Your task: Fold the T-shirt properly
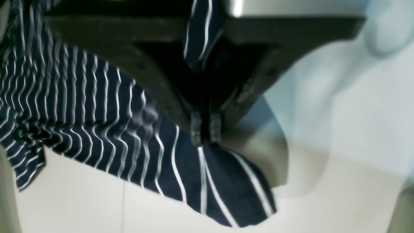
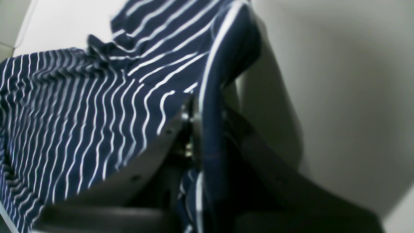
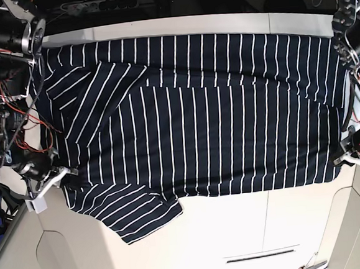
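White worktop point(image 3: 237, 229), seam lines visible. I see the T-shirt point(image 3: 198, 127) spread flat across it, one sleeve at the near edge. Left tool point(image 1: 205, 129) clenched on a shirt corner; right tool point(image 2: 197, 123) clamped on shirt fabric at the opposite side.

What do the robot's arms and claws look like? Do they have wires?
The left arm and right arm are black and silver metal with red and black wires. The left claw has dark, matte fingers with ridged tips. The right claw is also dark, with shiny screws.
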Controlling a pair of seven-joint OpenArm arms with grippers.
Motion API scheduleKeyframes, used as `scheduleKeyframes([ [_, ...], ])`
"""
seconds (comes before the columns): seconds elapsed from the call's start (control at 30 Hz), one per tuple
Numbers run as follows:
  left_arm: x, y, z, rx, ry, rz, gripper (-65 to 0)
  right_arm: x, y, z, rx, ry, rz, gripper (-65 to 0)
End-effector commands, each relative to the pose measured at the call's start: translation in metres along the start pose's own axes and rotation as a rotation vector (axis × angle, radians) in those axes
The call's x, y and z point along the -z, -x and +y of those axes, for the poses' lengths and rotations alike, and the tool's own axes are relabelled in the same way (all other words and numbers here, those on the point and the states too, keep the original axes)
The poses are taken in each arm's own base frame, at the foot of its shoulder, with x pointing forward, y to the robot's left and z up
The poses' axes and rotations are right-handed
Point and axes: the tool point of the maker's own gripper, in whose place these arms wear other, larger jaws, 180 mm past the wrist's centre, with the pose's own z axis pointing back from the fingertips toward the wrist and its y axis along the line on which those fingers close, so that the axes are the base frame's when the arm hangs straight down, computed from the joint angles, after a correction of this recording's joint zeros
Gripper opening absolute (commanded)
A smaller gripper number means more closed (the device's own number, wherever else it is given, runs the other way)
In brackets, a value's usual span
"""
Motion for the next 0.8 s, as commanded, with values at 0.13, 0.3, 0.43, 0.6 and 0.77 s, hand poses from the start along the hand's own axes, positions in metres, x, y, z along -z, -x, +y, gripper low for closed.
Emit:
scheduleKeyframes([
  [0.13,-0.037,-0.022,0.013,-0.009,0.025,-0.062,-65.0,-0.032,-0.02,0.001,-0.088,0.005,-0.078,-65.0],
  [0.3,-0.054,-0.015,0.012,0.007,0.053,-0.051,-65.0,-0.052,-0.006,-0.001,-0.127,0.019,-0.071,-65.0],
  [0.43,-0.065,-0.003,0.011,0.043,0.06,-0.018,-65.0,-0.062,0.013,-0.001,-0.138,0.034,-0.045,-65.0],
  [0.6,-0.072,0.016,0.007,0.099,0.055,0.014,-65.0,-0.069,0.041,-0.003,-0.126,0.043,0.003,-65.0],
  [0.77,-0.08,0.041,0.006,0.148,0.046,0.057,-65.0,-0.073,0.07,-0.007,-0.099,0.052,0.057,-65.0],
])
